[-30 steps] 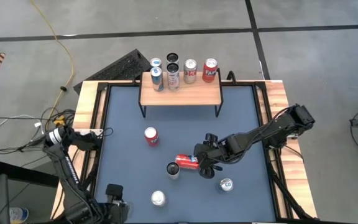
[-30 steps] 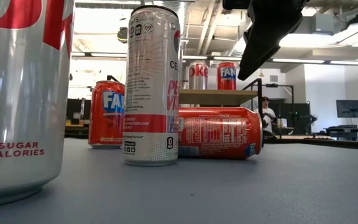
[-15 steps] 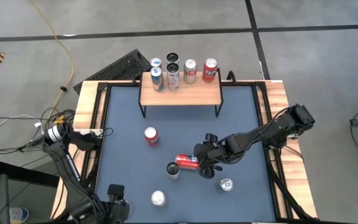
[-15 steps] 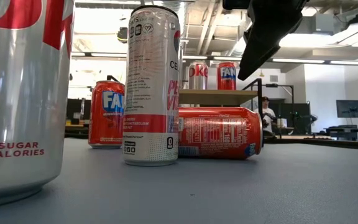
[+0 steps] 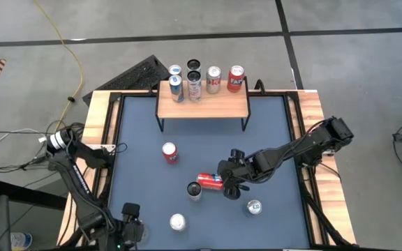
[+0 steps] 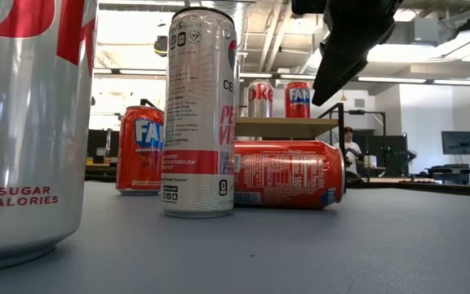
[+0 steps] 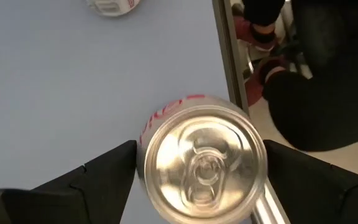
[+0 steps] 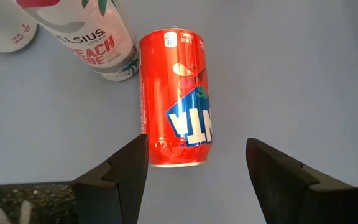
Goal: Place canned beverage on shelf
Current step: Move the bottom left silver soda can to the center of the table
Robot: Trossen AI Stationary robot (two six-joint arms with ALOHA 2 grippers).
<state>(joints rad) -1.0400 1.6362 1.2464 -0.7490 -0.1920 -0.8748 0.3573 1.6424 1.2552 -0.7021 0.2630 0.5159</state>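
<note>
Spanning the middle of the scene: dark surface [image 5: 138, 132] with wooden borders, and at its far edge the shelf [image 5: 202, 104], wooden top on thin black legs, already carrying a row of upright cans [image 5: 215, 79] along its back, front strip bare

Reaching in from the right side: right hand [image 8: 196, 149], fingers spread, hovering above the orange Fanta can [image 8: 176, 96] and clear of it in the low view; top end of the can lying between the two fingers, nearer one of them

Coming down at the near edge of the surface: left hand [image 7: 199, 149], spread wide either side of an upright silver can [image 7: 201, 158]; cannot tell whether the fingers touch it

Lying on its side near the middle of the surface, well short of the shelf, just beside a tall standing Celsius can [image 8: 82, 37]: the Fanta can

Judged as a thin aluminium cylinder: light if empty, moderately heavy if full, smooth and slippery on the painted wall, prone to rolling while on its side and to denting under a hard squeeze; some creasing already visible near the top end

Best taken across the round body near mid-length, squarely on the widest line, away from the Celsius can, then turned upright before setting down
</note>
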